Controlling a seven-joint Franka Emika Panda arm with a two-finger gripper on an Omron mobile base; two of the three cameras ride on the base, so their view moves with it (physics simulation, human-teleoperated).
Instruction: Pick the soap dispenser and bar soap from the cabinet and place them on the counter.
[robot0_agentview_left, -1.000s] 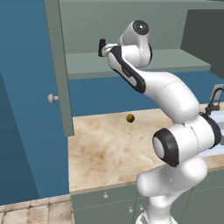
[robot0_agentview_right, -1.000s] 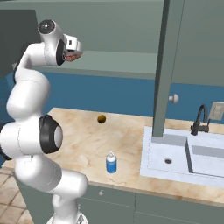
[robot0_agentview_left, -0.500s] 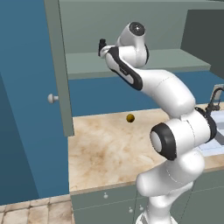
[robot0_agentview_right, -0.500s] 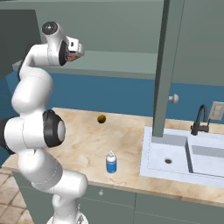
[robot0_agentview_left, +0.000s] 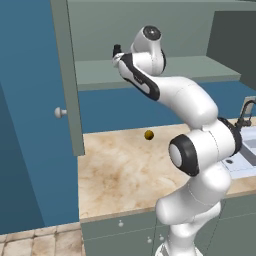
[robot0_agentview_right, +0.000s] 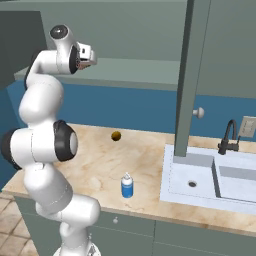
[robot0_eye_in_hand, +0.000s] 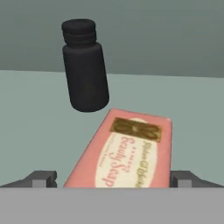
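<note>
Gripper (robot0_eye_in_hand: 113, 179): raised to the cabinet shelf; jaws spread as wide as they go, one dark tip on either side of the bar soap, nothing clamped. Whether the tips touch the block, cannot tell.
Fingertips (robot0_eye_in_hand: 41, 178): low in the hand view, level with the near end of the soap.
Bar soap (robot0_eye_in_hand: 124, 151): flat pinkish-red block with a paler printed face, lying on the shelf, its near end between the open tips, long side running away from the hand.
Black bottle (robot0_eye_in_hand: 84, 65): upright on the shelf, just beyond the soap's far end and a little to its left in the hand view; ribbed cap on top. Close to the soap; contact cannot be judged.
Soap dispenser (robot0_agentview_right: 127, 185): blue bottle with white pump top, upright on the counter near its front edge, just left of the sink in the right base view.
Counter (robot0_agentview_left: 115, 170): beige-and-tan marble pattern, below the cabinet.
Yellow ball (robot0_agentview_left: 149, 134): small, dark yellow, on the counter toward the back wall, well apart from the dispenser.
Sink (robot0_agentview_right: 210, 175): pale basin set into the counter, right of the dispenser; dark faucet (robot0_agentview_right: 229, 136) behind it.
Cabinet (robot0_agentview_left: 165, 70): grey-green, doors swung open, inner shelf exposed; the arm's hand reaches in at shelf level.
Door knob (robot0_agentview_left: 60, 112): round, pale, on the open left door.
</note>
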